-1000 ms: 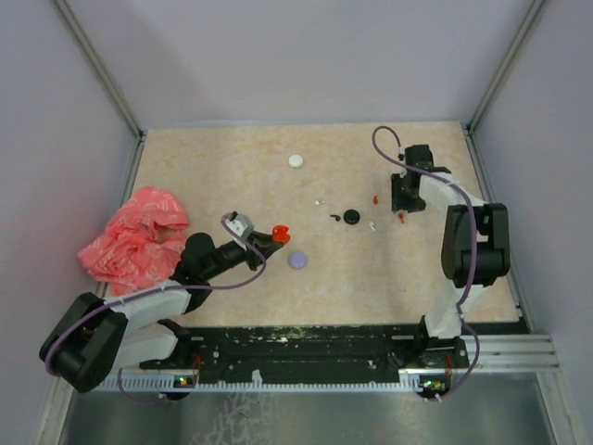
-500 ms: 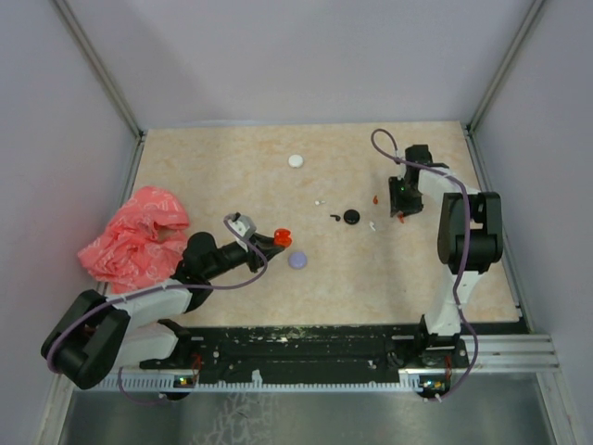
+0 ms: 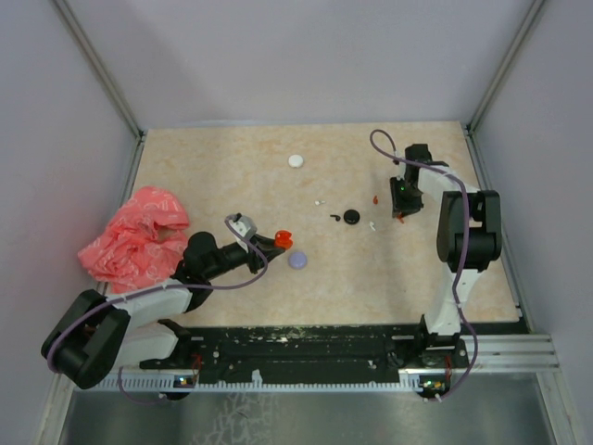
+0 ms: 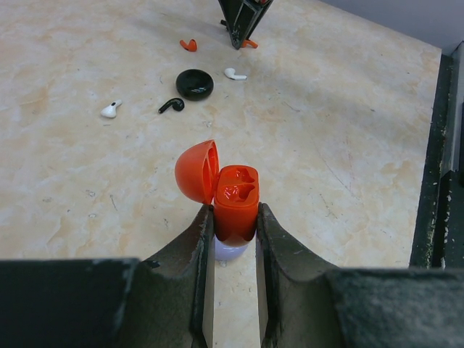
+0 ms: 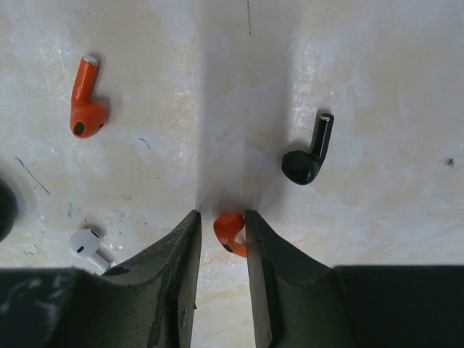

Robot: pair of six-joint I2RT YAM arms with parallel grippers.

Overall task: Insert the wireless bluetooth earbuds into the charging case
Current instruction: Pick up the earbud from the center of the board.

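- At table centre-left, L gripper [image 4: 233, 217] is clamped on the red charging case [image 4: 235, 206]; fingers press its body from both sides, case upright.
- Case lid [image 4: 197, 172] stands hinged open; two moulded sockets face up.
- Lilac disc [image 3: 297, 260] lies just near-right of the case; in the L wrist view it shows below the case, betw. the fingers.
- At far right, R gripper [image 5: 221, 217] points down at the table [image 3: 232, 176]; jaws narrowly apart, straddling a red earbud [image 5: 230, 233].
- One finger touches this earbud, a gap shows at the other; earbud rests on the table surface.
- 2nd red earbud [image 5: 85, 101] lies just left of R gripper, apart from the fingers.
- White earbud [image 5: 85, 245] lies near-left of R gripper, close to the black disc [image 3: 351, 216].
- Black earbud [image 4: 171, 106] lies just left of the black disc; 2nd white earbud [image 4: 109, 110] lies further left.
- 2nd black earbud [image 5: 308, 156] lies on the opp. side of R gripper, apart from the fingers.
- White disc [image 3: 296, 160] sits far centre; crumpled pink bag [image 3: 134, 236] lies at the left edge, beside the L arm.
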